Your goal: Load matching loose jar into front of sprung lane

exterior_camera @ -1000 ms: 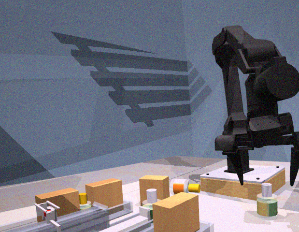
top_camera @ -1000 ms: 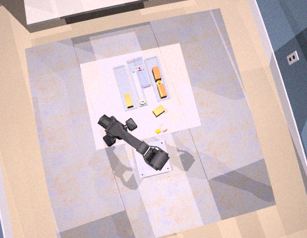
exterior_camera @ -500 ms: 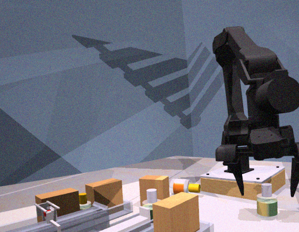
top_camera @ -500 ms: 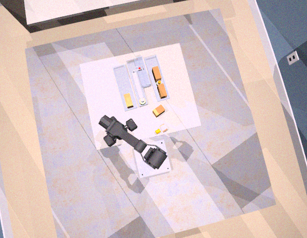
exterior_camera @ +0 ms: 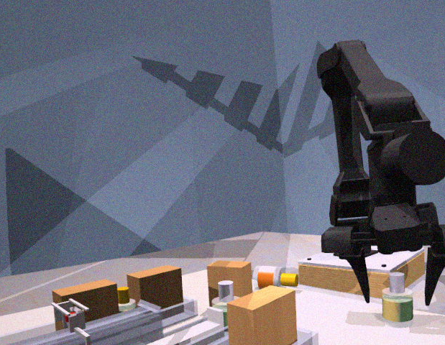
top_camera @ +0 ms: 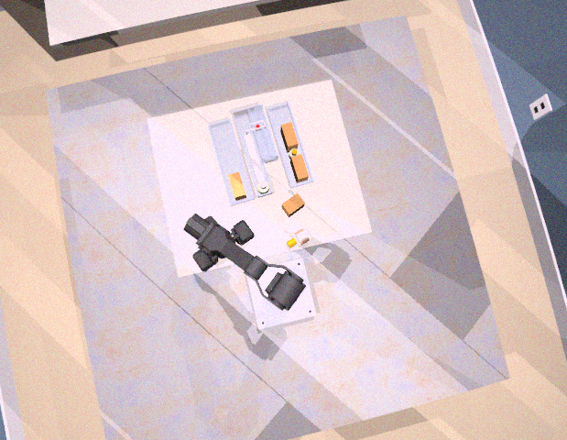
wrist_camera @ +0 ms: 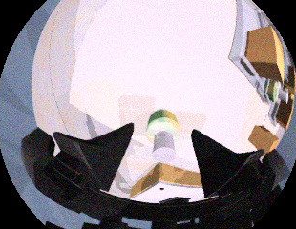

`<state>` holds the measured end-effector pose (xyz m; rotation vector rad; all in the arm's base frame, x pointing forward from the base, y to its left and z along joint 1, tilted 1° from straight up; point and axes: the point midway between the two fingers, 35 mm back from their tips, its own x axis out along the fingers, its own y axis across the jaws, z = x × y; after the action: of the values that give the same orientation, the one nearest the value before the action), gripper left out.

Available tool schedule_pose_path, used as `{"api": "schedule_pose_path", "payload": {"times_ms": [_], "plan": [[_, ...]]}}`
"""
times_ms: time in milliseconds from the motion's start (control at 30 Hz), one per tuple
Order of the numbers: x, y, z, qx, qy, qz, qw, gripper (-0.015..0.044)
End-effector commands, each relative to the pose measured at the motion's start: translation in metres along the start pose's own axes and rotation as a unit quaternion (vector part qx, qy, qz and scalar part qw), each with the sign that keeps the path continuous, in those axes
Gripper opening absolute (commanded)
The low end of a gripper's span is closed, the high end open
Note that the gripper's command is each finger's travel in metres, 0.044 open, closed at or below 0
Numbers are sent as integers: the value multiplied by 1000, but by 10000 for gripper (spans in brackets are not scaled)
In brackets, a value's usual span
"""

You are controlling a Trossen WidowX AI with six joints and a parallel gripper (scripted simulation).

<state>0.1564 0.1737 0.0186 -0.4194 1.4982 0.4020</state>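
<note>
The loose jar [exterior_camera: 396, 282] [wrist_camera: 163, 152] has a silver-white cap and a green and yellow-green body. It stands upright on the pale board; the arm hides it in the top view. My gripper [exterior_camera: 397, 302] [wrist_camera: 163, 129] points down and is open, with one finger on each side of this jar and gaps on both sides. The matching jar [top_camera: 263, 188] [exterior_camera: 225, 291] stands upright at the front end of the middle lane [top_camera: 256, 163]. A pale block [exterior_camera: 215, 315] is close behind it, probably the pusher plate. A red-marked bracket [top_camera: 257, 126] [exterior_camera: 70, 316] sits toward the lane's back.
An orange-labelled jar [exterior_camera: 265, 278] with a yellow cap [top_camera: 291, 242] lies on its side near the robot base [top_camera: 286, 319]. A wooden block [top_camera: 292, 204] stands before the lanes. The left lane holds one block [top_camera: 236, 185]; the right lane holds two blocks and a yellow-capped jar [top_camera: 294, 151].
</note>
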Motion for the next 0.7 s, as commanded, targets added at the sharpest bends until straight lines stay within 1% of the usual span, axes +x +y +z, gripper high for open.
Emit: {"api": "schedule_pose_path", "payload": {"times_ms": [0, 100, 333, 433, 500, 667], "plan": [[1, 0, 0, -2, 1, 2, 1000, 256], [1, 0, 0, -2, 1, 2, 1000, 177], [1, 0, 0, -2, 1, 2, 1000, 131], [-3, 1, 0, -2, 1, 2, 1000, 52], [-13, 1, 2, -2, 1, 2, 1000, 0], [-42, 1, 5, -2, 0, 2, 1000, 0]]}}
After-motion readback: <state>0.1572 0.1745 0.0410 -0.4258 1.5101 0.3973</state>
